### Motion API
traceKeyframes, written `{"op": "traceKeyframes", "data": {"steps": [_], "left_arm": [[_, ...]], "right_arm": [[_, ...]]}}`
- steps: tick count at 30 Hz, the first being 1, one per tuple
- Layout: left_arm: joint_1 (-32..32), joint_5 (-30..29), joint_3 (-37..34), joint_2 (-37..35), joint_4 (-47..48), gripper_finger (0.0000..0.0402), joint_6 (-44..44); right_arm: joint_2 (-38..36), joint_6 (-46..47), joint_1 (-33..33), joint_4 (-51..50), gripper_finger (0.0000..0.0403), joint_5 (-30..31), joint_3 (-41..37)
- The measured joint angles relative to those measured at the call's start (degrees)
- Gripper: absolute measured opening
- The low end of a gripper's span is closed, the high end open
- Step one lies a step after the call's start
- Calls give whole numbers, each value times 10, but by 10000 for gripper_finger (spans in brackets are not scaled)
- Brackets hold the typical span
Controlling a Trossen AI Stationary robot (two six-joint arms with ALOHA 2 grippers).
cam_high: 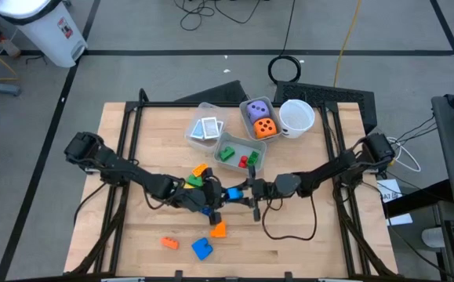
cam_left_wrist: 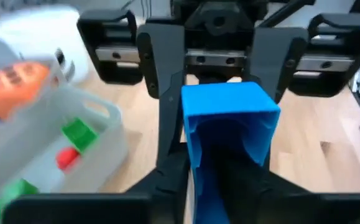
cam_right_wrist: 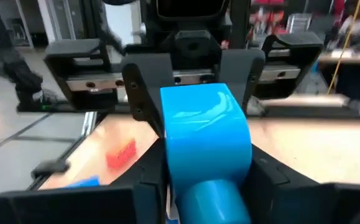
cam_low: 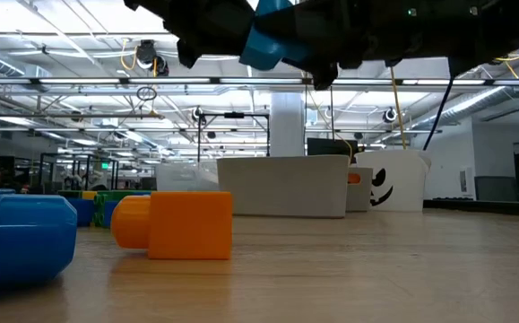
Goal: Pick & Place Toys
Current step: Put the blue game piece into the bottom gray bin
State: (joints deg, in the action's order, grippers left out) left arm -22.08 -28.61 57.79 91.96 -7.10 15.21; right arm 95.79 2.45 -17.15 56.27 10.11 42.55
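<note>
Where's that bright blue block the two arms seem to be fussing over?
In the high view the blue block is near the table's middle, held up between the left fingers and right fingers, just in front of the clear bins.

Overhead, table-level, two close wrist views

A bright blue block sits between black claws. On the pale wooden counter lie orange blocks and another blue block. The clear bins hold a purple die, an orange black-dotted die, green blocks and a red block.
</note>
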Motion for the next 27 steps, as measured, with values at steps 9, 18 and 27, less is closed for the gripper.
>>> {"op": "traceKeyframes", "data": {"steps": [9, 18, 27], "left_arm": [[-3, 42, 2, -150, 90, 111, -32], [9, -22, -34, -222, 165, 72, -65], [77, 24, -212, -269, -43, 65, -117]], "right_arm": [[-103, -26, 11, -188, 104, 2, -6], [-144, -53, 79, -242, 104, 106, -24], [-118, -47, 188, -235, 118, 83, -48]]}}
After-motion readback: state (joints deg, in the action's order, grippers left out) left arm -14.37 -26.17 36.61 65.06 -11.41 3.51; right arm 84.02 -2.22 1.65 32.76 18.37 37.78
